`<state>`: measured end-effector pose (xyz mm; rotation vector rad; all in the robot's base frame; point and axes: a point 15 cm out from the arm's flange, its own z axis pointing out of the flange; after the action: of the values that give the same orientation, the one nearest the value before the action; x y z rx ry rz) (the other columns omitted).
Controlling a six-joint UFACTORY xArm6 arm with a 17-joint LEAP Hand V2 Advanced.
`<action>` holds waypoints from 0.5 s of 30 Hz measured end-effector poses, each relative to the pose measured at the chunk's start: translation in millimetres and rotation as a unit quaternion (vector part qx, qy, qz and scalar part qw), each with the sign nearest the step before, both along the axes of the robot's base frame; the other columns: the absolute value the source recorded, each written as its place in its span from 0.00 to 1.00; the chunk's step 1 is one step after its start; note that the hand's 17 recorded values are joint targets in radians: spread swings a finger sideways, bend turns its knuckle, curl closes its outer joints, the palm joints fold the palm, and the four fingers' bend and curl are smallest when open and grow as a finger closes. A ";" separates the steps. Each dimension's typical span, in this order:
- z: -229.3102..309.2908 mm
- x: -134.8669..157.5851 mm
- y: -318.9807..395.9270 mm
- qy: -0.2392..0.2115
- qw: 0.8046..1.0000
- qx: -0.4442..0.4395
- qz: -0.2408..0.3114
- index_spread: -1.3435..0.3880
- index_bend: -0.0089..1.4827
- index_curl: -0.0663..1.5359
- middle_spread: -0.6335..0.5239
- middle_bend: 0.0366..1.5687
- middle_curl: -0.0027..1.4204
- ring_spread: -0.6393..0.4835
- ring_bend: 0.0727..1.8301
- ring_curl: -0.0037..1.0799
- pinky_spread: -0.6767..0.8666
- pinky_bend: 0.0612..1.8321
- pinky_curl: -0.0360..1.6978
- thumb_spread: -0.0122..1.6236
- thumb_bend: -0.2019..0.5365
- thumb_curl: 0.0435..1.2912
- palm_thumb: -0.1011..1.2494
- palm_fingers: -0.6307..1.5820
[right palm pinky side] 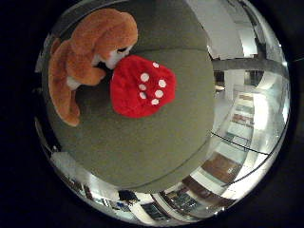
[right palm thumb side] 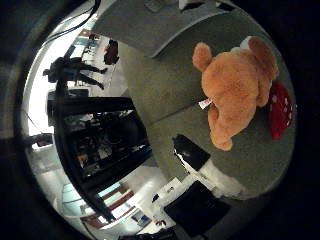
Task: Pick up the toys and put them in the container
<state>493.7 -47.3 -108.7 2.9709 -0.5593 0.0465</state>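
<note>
Toys lie touching on a green sofa (right palm pinky side: 142,147): an orange plush dog (right palm pinky side: 90,52) against a red plush die (right palm pinky side: 142,85). No container shows. Whether the fingers are apart, I cannot tell.

Hand (right palm thumb side: 205,172), only a white and black part showing, pose unclear

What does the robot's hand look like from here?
Only a little of the hand shows, in the thumb side view: blocky sections, a glossy black end, a white middle piece and a larger black boxy part behind. No markings can be made out. The other view shows none of it.
</note>
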 end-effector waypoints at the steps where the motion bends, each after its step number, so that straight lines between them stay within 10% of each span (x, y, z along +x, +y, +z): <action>1: -2.1 0.4 0.3 0.001 1.000 0.000 0.000 0.53 0.12 0.23 0.50 0.10 0.21 0.59 0.13 0.25 0.59 0.28 0.08 0.64 0.24 0.24 0.56 0.35; 15: -19.0 14.4 5.4 0.000 1.000 -0.008 0.004 0.52 0.13 0.24 0.48 0.10 0.22 0.56 0.13 0.24 0.62 0.28 0.06 0.64 0.24 0.25 0.56 0.40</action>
<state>508.1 -42.0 -127.7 2.9572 -0.5435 0.0527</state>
